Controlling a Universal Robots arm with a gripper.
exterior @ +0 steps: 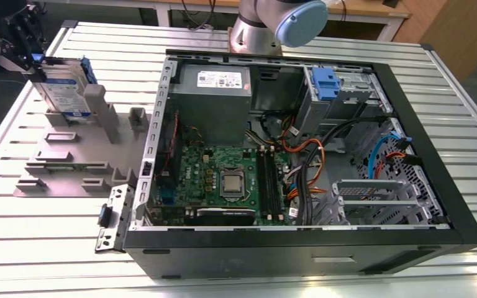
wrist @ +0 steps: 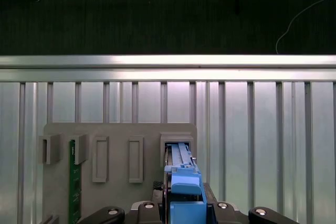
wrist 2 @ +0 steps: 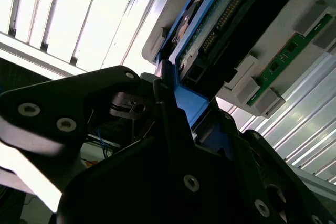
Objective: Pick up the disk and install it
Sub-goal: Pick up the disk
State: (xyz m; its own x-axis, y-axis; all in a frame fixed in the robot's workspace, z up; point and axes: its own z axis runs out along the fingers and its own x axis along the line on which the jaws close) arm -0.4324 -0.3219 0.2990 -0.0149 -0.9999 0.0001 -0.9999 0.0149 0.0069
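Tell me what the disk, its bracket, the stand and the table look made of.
The disk: silvery metal body, seemingly, with a paper-like white-and-blue label. Its bracket: blue plastic, matte. The stand: matte grey, probably plastic. The table: ribbed, glossy aluminium, by its sheen.

Legibility check: no text, brand or number can be read except "DELL". The disk (exterior: 59, 92) carries a white-and-blue label (exterior: 56, 89). The grey power supply (exterior: 213, 108) carries a white label (exterior: 220, 79). Both labels appear to bear small print, but no characters can be made out. The green circuit board (wrist 2: 286, 56) in the case shows a readable "DELL".
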